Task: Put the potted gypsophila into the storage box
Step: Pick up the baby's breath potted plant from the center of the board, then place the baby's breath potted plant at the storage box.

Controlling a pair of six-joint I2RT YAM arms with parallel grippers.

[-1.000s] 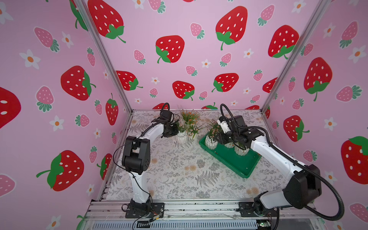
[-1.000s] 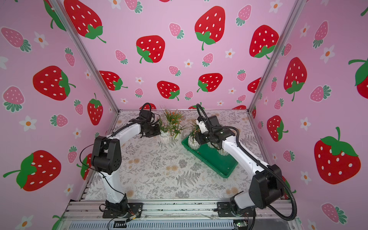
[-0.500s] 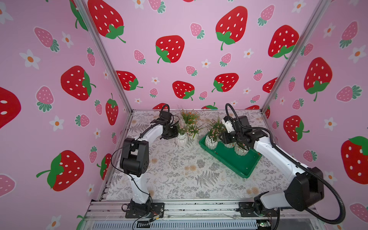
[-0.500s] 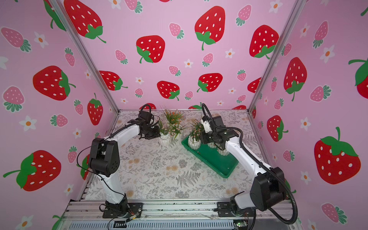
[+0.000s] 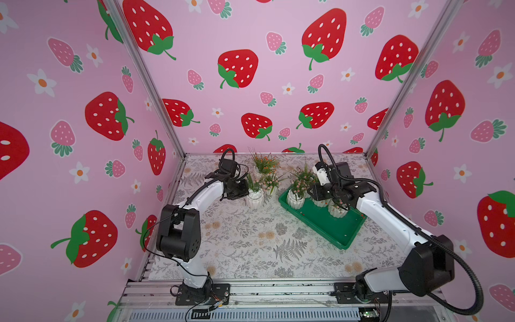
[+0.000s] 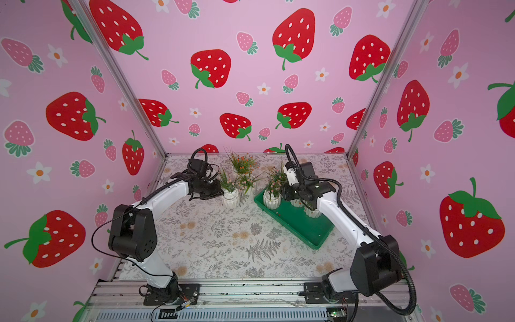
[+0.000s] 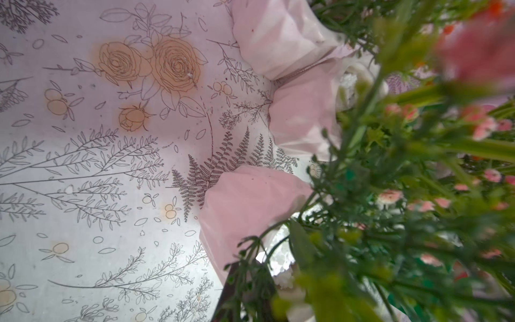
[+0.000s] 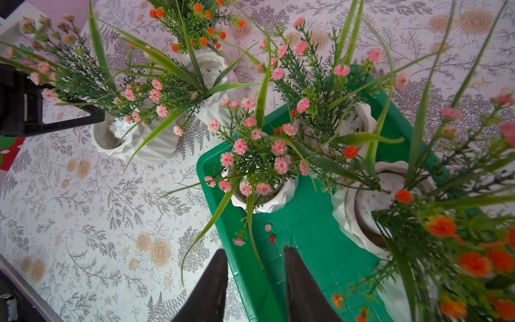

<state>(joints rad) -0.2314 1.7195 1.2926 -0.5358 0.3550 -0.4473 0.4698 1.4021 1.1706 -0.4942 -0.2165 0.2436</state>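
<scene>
- In both top views the left gripper (image 5: 245,191) (image 6: 221,193), jaws shut, noses against a potted gypsophila (image 5: 255,198) (image 6: 230,199) at 12 o'clock on the table (image 5: 250,245). The storage box (image 5: 330,224) (image 6: 305,227) lies at 3 o'clock with four pots (image 5: 295,200) standing in its far end. Picking up the next pot looks to be the step in hand.
- Left wrist view: the potted gypsophila (image 7: 250,200) looms close amid blurred foliage. The jaws are mostly out of sight, so whether they pinch its rim cannot be told.
- Right wrist view: the right gripper (image 8: 253,249) hovers over the storage box (image 8: 306,239) near its rim, jaws a narrow gap apart and empty. The left gripper (image 8: 97,114) shows its tip at the rim of the potted gypsophila (image 8: 133,145).
- Next, by the look of it: lift the pot clear of its neighbours, carry it toward 3 o'clock and set it upright on the box's bare floor, with the right gripper out of the way.
- Against a second before: the left arm's elbow has swung toward 7 o'clock and the pot seems drawn slightly toward 6 o'clock. The right arm has barely shifted.
</scene>
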